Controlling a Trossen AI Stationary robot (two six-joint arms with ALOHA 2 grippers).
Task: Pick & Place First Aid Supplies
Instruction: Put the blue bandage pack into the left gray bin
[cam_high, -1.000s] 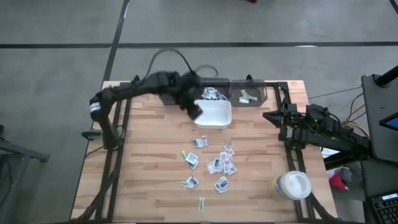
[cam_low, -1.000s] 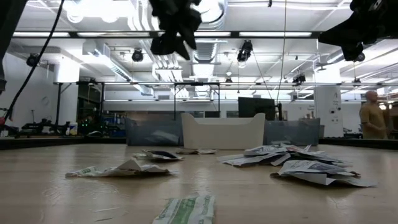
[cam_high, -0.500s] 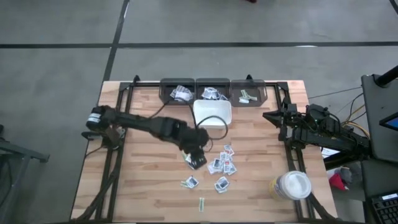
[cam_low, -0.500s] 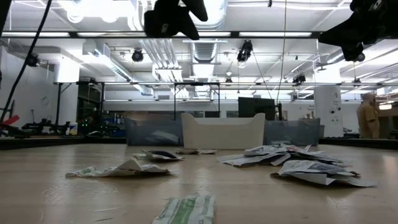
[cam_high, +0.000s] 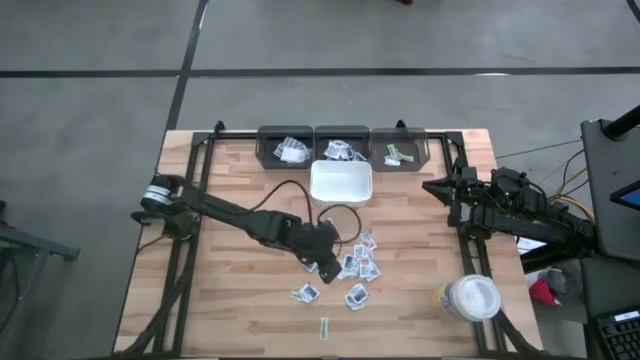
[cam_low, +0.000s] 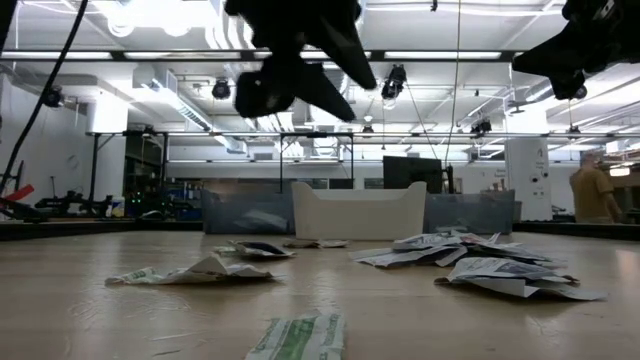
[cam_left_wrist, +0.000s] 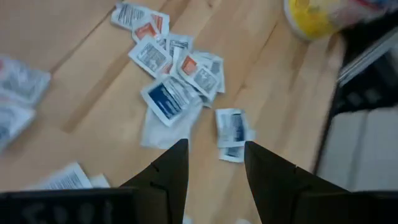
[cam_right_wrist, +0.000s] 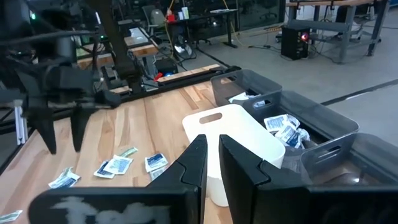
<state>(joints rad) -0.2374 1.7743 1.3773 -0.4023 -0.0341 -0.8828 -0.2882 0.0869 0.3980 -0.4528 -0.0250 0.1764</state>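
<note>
The first aid supplies are small flat packets lying loose on the wooden table near its middle, with a narrow pale strip toward the near edge. My left gripper hovers open above the left part of that scatter. In its wrist view the left gripper has its fingers spread over the supplies, with one blue-printed packet just ahead. The low view shows the left gripper well above the table. My right gripper waits shut at the right edge; its wrist view places the right gripper toward the tray.
A white square tray stands at the table's far middle, in front of three dark bins holding some packets. A round white-lidded jar sits at the near right corner. A black cable loops beside the tray. A person stands far off in the room.
My left gripper has swung from above the tray's far left corner toward the near edge and a little right, and now hangs over the scattered packets. The packets and the tray have stayed where they were.
</note>
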